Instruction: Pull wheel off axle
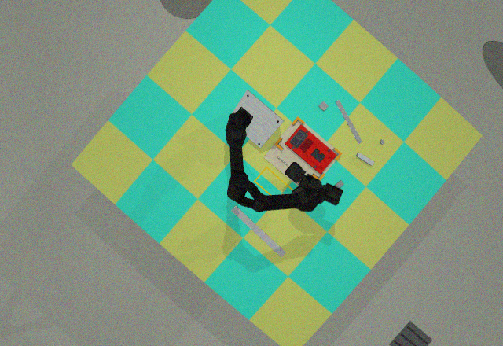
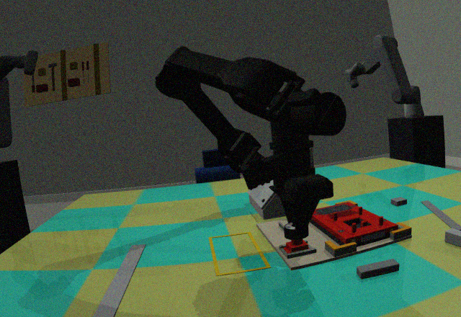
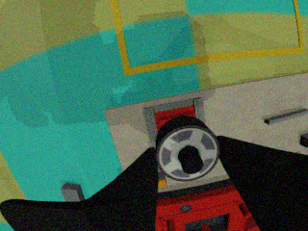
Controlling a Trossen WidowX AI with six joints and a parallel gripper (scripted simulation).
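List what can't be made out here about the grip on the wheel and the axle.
- Axle: only its dark end shows, in the middle of the wheel in the wrist view; the wheel covers the rest there, the gripper in the exterior view.
- Finger contact on the wheel rim: the dark fingers merge with shadow in the wrist view.
- Wheel in the top view: covered by the arm's wrist.
- Whether the wheel has lifted off its red mount: too small and dim.

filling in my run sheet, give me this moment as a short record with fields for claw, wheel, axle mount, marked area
claw: shut on the wheel, pointing down over the board
wheel: grey, between the claw's fingers, above its red mount, not yet in the marked area
axle mount: red block at the near corner of the beige board
marked area: yellow-outlined rectangle on the table beside the board, nothing in it
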